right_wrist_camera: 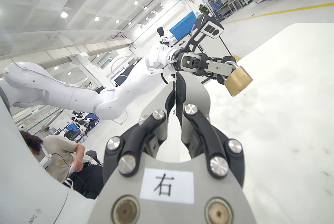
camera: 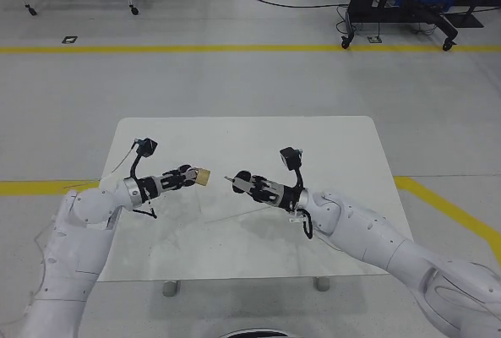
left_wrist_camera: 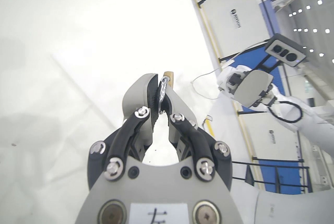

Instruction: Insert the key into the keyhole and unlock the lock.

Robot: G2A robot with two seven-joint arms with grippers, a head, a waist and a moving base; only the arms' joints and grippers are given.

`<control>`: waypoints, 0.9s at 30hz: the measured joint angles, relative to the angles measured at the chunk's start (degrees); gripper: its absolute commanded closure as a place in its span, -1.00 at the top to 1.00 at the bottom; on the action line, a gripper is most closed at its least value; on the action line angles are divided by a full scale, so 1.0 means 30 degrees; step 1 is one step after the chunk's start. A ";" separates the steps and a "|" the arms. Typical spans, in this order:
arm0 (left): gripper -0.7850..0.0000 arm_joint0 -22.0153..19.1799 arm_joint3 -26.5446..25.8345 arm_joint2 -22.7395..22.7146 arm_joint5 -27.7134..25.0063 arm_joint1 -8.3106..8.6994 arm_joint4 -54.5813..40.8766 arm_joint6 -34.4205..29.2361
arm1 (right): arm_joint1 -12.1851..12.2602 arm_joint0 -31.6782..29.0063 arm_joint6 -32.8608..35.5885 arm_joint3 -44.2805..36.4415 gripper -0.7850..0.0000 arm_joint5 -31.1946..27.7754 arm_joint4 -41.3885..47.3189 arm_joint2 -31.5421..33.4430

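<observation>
The left gripper (camera: 193,176) pinches the brass lock (camera: 203,177) by its shackle and holds it above the table (camera: 334,144), just left of the middle of the top view. Just right of centre is the right gripper (camera: 236,181), fingers pressed together on the key (camera: 229,178). The key's thin tip points toward the lock, with a small gap between them.

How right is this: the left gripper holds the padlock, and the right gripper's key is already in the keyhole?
Wrong on the key. The left gripper holds the padlock, but the top view shows the key in the right gripper apart from it, not inserted.
</observation>
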 measured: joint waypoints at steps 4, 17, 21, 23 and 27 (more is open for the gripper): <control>-1.00 -0.0732 0.1708 0.0474 -0.0977 -0.0205 -0.3696 -0.1076 | 0.0216 -0.0854 -0.0680 -0.1033 -1.00 0.0015 -0.0354 0.1007; -1.00 -0.3899 0.6435 0.3172 -0.3630 -0.1061 -1.0162 -0.5066 | 0.0372 -0.1733 -0.1070 -0.2095 -1.00 0.0574 0.0084 0.1948; -1.00 -0.4290 0.6534 0.3847 -0.3146 -0.1125 -1.0567 -0.5685 | 0.0364 -0.2378 -0.1582 -0.2328 -1.00 0.1153 0.0497 0.2898; -1.00 -0.4340 0.6453 0.4080 -0.3002 -0.1117 -1.0705 -0.5820 | 0.0363 -0.2684 -0.1688 -0.2343 -1.00 0.1260 0.0703 0.3253; -1.00 -0.4322 0.6011 0.4546 -0.2293 -0.1044 -1.1507 -0.6540 | 0.0295 -0.3017 -0.1007 -0.2468 -1.00 0.2177 0.0932 0.3737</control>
